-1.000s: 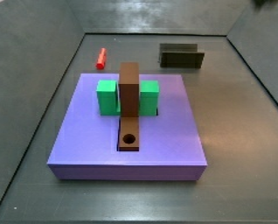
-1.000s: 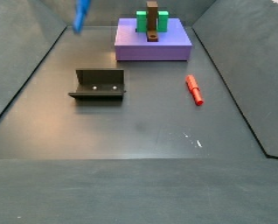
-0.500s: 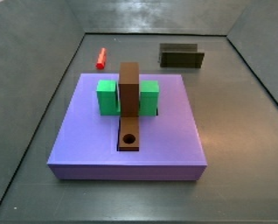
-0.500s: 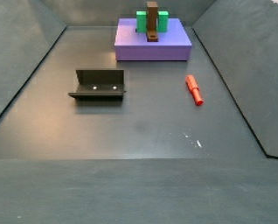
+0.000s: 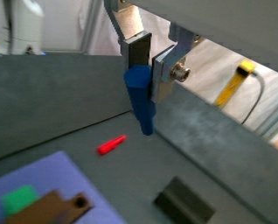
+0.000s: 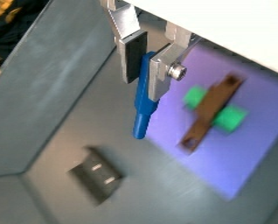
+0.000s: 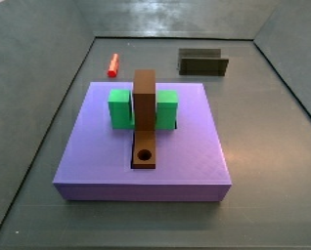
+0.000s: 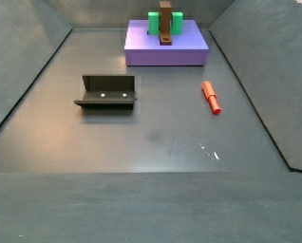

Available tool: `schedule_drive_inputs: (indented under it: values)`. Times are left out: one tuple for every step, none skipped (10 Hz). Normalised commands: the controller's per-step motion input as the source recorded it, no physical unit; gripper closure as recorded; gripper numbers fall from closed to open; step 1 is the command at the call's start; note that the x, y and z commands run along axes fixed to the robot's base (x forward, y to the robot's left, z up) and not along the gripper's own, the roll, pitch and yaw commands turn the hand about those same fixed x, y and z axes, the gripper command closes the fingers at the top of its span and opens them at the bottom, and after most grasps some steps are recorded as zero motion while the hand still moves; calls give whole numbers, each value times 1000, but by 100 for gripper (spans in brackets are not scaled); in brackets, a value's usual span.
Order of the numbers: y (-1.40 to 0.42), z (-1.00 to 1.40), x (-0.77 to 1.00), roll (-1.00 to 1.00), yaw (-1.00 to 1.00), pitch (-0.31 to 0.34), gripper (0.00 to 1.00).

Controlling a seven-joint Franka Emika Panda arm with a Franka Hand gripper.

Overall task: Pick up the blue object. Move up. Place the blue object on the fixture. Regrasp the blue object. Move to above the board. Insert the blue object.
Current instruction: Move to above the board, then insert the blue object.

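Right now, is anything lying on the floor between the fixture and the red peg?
No. In a side view the grey floor between the fixture and the red peg is bare. The gripper is out of both side views, holding the blue object high above.

Count for you, all views combined:

- 1 gripper (image 5: 149,59), visible only in both wrist views, high above the floor; not in either side view. 2 silver fingers (image 6: 132,54) clamped on a piece.
- 1 blue object (image 5: 141,98), that piece between the fingers, hanging down below them.
- 1 red peg (image 8: 211,97), lying on the floor.
- 1 fixture (image 8: 108,92), on the floor, well apart from the slab.
- 1 board (image 7: 145,125), with 1 round hole near each end.
- 2 green blocks (image 7: 120,108), one on each side of the board.
- 1 purple slab (image 7: 185,156) under board and blocks.
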Motion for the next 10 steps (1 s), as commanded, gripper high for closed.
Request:
schedule_drive_inputs:
  values:
    - [-123, 16, -134, -1000, -7, 200, 100]
    - [-54, 18, -97, -1000, -1, 185, 100]
    - [-19, 10, -101, -1000, 15, 154, 100]
    - [15, -2, -74, -1000, 18, 131, 100]
    - [20, 9, -58, -790, 15, 85, 100]
    - [21, -8, -41, -489, 7, 29, 100]
    - [7, -1, -40, -256, 7, -2, 100]
    - [0, -171, 0, -136, 0, -64, 100]
    - [0, -257, 97, -167, -31, -40, 100]
    - [-80, -269, 0, -391, -60, -181, 100]
